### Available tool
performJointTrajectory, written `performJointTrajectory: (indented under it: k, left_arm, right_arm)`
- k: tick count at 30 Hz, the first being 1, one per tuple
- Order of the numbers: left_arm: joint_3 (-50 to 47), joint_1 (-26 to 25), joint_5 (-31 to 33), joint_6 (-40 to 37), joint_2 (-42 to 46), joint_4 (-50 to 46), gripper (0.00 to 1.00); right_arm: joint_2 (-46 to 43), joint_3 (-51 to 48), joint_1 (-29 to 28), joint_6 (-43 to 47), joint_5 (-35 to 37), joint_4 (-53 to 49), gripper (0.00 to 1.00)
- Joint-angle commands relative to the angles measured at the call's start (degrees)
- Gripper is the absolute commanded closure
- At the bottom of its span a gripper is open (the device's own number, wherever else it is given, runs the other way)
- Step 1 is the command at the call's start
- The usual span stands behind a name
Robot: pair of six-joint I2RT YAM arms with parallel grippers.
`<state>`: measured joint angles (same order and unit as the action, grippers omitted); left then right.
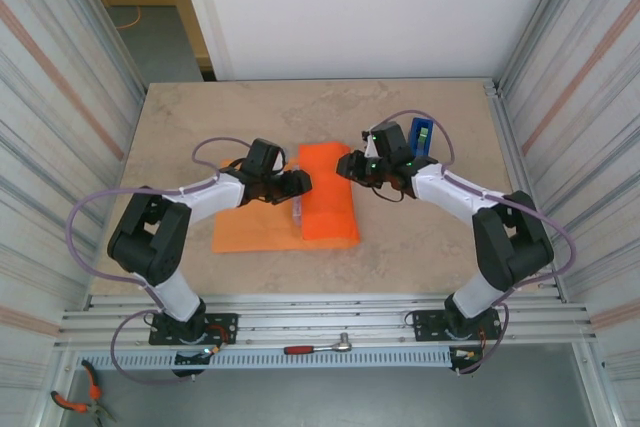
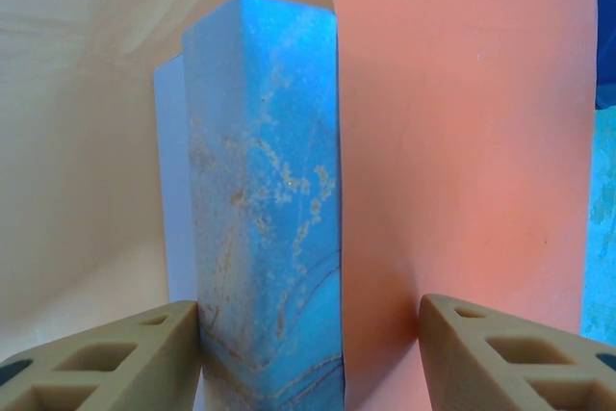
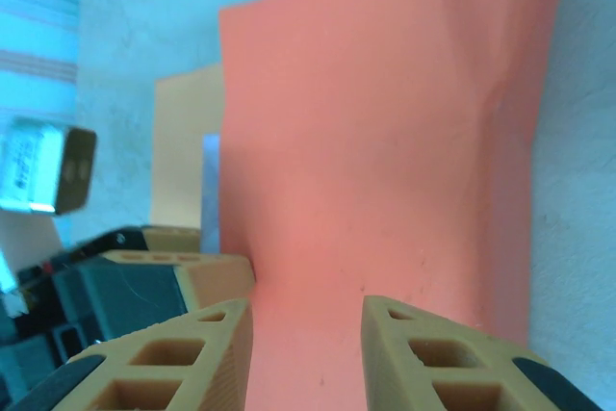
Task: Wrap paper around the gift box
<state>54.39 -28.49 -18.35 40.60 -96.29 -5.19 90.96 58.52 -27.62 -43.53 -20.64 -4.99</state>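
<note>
**A:** Where is the gift box to be found?

**B:** The gift box (image 2: pixel 265 218) is seen near the middle of the counter (image 1: pixel 200 127), laid on the paper (image 1: pixel 330 197). The right part of the sheet is folded up and over it, so that one strip of the blotchy lid along its left side is left bare. The rest of the sheet is spread flat to the left, under the left arm.

**A:** How are the left fingers held?

**B:** The left fingers (image 2: pixel 115 363) are held apart astride the box. The bare strip and the edge of the fold are seen in the gap between them. One tip is set against the box's outer edge. Whether the other is pressed on the paper cannot be told.

**A:** And the right fingers?

**B:** The right fingers (image 3: pixel 452 358) are also parted, by a narrower gap. They are brought in from the opposite side, at the far right corner of the folded paper. Orange sheet is seen between them, and nothing is clamped.

**A:** Is anything else noted on the counter?

**B:** A blue tape dispenser (image 1: pixel 421 135) is stood behind the right wrist, apart from the paper.
</note>
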Motion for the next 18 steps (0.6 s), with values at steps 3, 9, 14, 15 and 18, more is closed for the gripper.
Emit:
performJointTrajectory:
  k: [3, 9, 14, 15, 18]
  left_arm:
    - [-1.66, -0.61, 2.86, -0.67, -0.09, -5.24, 0.42]
    - [-1.61, -0.6, 3.1, -1.08, -1.43, -3.8, 0.47]
    - [-1.74, -0.85, 3.13, -0.9, -1.83, -3.16, 0.47]
    - [-1.82, -0.9, 3.16, -0.96, -1.93, -2.99, 0.48]
    - [-1.84, -0.95, 3.16, -1.25, -2.18, -2.46, 0.48]
  right_arm:
    - [-1.75, -0.44, 1.51, -1.21, -1.17, -0.25, 0.69]
    - [-1.97, -3.45, 2.17, -0.96, -3.05, 1.55, 0.84]
    - [-0.82, -4.91, 3.0, -1.03, -6.45, 3.91, 1.0]
    - [-0.45, -4.86, 3.09, -0.95, -7.15, 4.28, 1.0]
    - [1.23, -3.3, 3.12, -0.21, -8.25, 3.48, 1.0]
